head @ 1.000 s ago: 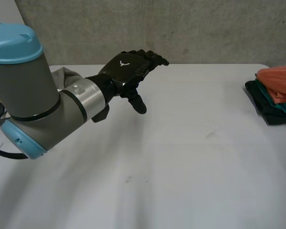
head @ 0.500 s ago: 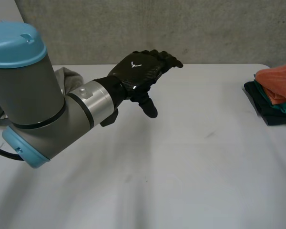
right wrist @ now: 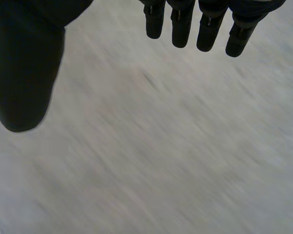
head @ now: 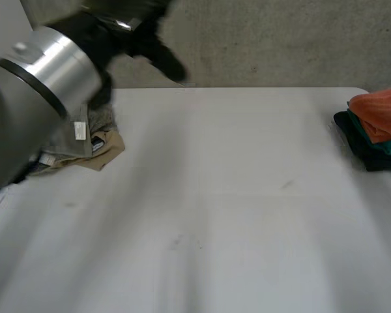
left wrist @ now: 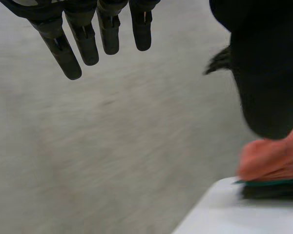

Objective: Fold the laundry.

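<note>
I see a crumpled beige-grey clothes pile (head: 85, 140) with no clear long side. My left hand (left wrist: 83, 41) and right hand (right wrist: 208, 29) hold nothing, fingers straight.

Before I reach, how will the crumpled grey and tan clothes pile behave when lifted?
The crumpled grey and tan clothes pile lies in slack folds, so it would likely sag and unfurl. Its two colours suggest separate pieces; one pinch may lift only part.
</note>
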Robot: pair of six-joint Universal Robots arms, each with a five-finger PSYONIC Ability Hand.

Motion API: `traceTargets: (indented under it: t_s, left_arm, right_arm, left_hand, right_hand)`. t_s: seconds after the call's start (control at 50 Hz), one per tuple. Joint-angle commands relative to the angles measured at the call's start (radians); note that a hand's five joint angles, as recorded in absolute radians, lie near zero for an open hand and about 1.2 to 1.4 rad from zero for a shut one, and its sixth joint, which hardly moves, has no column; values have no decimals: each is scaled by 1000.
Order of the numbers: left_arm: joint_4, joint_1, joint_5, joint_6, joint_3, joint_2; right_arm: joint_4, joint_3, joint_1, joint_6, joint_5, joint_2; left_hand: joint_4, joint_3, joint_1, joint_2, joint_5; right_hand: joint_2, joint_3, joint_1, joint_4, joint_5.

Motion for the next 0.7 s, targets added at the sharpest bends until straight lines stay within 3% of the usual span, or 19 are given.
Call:
traceTargets:
  t_s: [0.02, 0.04, 0.12, 0.28, 0.38, 0.42, 0.48, 0.5, 0.52, 0.56, 0.7]
  left_arm:
    - [0, 305, -89, 58, -40, -73]
    - [4, 364, -87, 98, -38, -130]
    - [28, 467, -83, 234, -5, -312]
    - [158, 538, -25, 500, 156, -702]
    - [181, 566, -18, 523, 249, -848]
    - [185, 567, -20, 523, 293, -892]
    - [189, 567, -21, 522, 316, -908]
    - [198, 561, -21, 517, 315, -905]
    - [204, 558, -23, 515, 309, -902]
    - [224, 546, -28, 512, 292, -881]
    - [391, 428, -29, 388, 86, -551]
  right_arm:
    - [3, 269, 204, -73, -144, -32]
    - [12, 290, 215, -99, -145, -29]
    - [71, 366, 238, -246, -142, -6]
    - [163, 435, 244, -452, -138, 36]
    - [178, 462, 237, -458, -139, 36]
    - [178, 471, 237, -458, -139, 36]
    - [178, 478, 237, -458, -139, 37]
    - [178, 478, 235, -458, -139, 36]
    - [178, 478, 237, -458, -139, 37]
    - [177, 478, 237, -458, -139, 36]
    - [175, 478, 235, -456, -138, 34]
  left_hand:
    - [22, 26, 25, 25, 21]
    - [22, 26, 25, 25, 21]
    - [16, 20, 19, 19, 16]
    - [-13, -10, -11, -10, -14]
    - [25, 28, 27, 28, 24]
    - [159, 163, 162, 162, 158]
    - [482, 485, 484, 485, 481]
    - [951, 954, 953, 954, 950]
    - [1150, 1154, 1152, 1153, 1149]
    - [1152, 1156, 1154, 1155, 1151]
    - [1152, 1156, 1154, 1155, 1151]
  right_hand:
    - [-43, -41, -57, -38, -47]
    - [-43, -41, -57, -38, -47]
    - [-43, -41, -57, -38, -47]
    - [-43, -41, -57, -38, -47]
    - [-43, -41, -57, -38, -47]
    - [-43, -41, -57, -38, -47]
    - [-43, -41, -57, -38, -47]
    - [-43, -41, -57, -38, -47]
    - [-43, -41, -57, -38, -47]
    - [-43, -41, -57, -38, -47]
    - [-43, -41, -57, -38, -47]
